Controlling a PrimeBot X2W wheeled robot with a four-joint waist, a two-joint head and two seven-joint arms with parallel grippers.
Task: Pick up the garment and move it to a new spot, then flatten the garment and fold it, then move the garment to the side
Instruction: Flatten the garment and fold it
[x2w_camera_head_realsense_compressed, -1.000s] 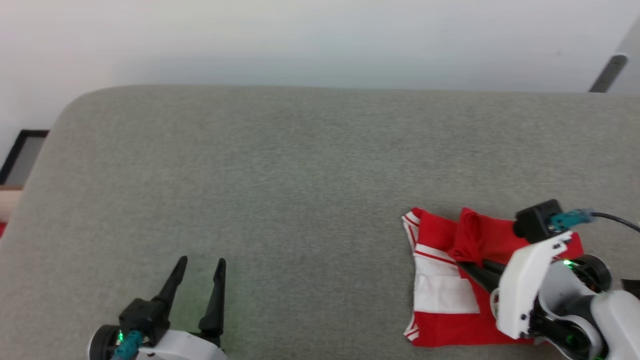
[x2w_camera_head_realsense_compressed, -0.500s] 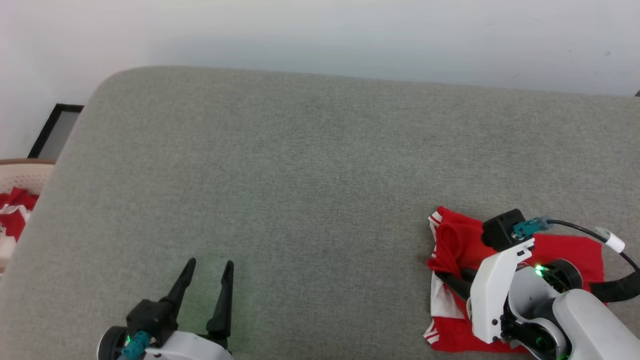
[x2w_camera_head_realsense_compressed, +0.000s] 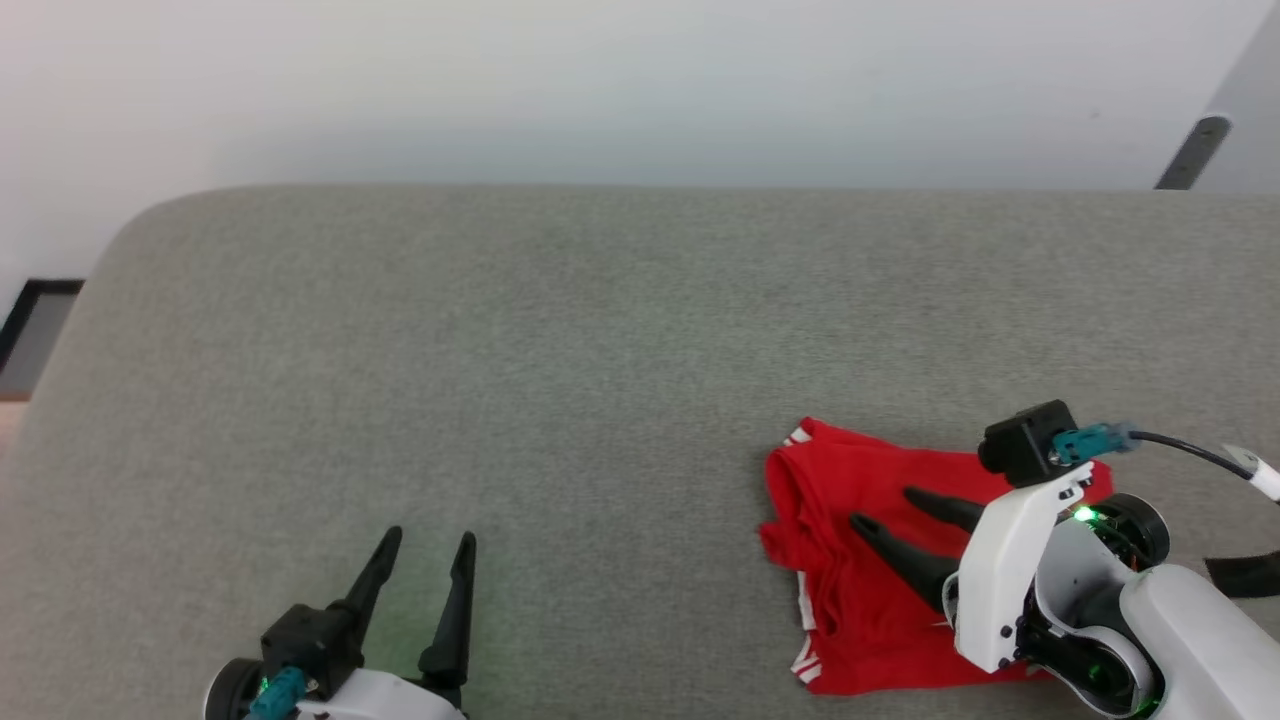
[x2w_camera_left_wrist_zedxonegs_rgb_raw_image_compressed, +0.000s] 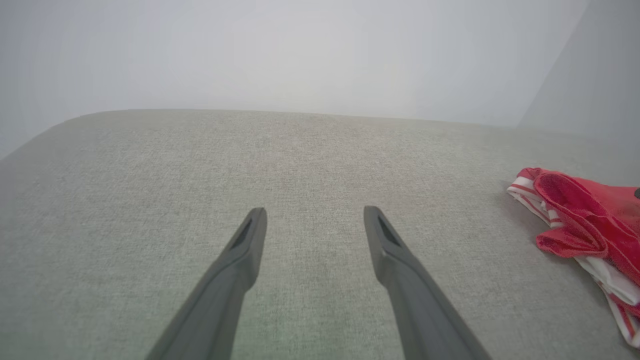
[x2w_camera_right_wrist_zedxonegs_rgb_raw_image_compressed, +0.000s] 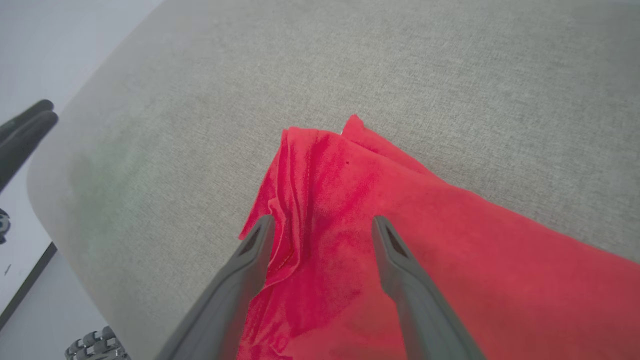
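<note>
Head cam looked down from up high onto the grey bench (x2w_camera_head_realsense_compressed: 600, 350), with the wall (x2w_camera_head_realsense_compressed: 600, 90) along the top. Left wrist cam sat low, sighting along the left end effector (x2w_camera_left_wrist_zedxonegs_rgb_raw_image_compressed: 314, 210) across the fabric toward that wall. Right wrist cam was close over the red garment (x2w_camera_right_wrist_zedxonegs_rgb_raw_image_compressed: 350, 210), tilted down. All three caught the garment and the bench.

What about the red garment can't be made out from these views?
- Head view: the right side of the garment is hidden behind the right arm.
- Left wrist view: it is cut off by the right edge.
- Right wrist view: it runs off the bottom edge.
</note>
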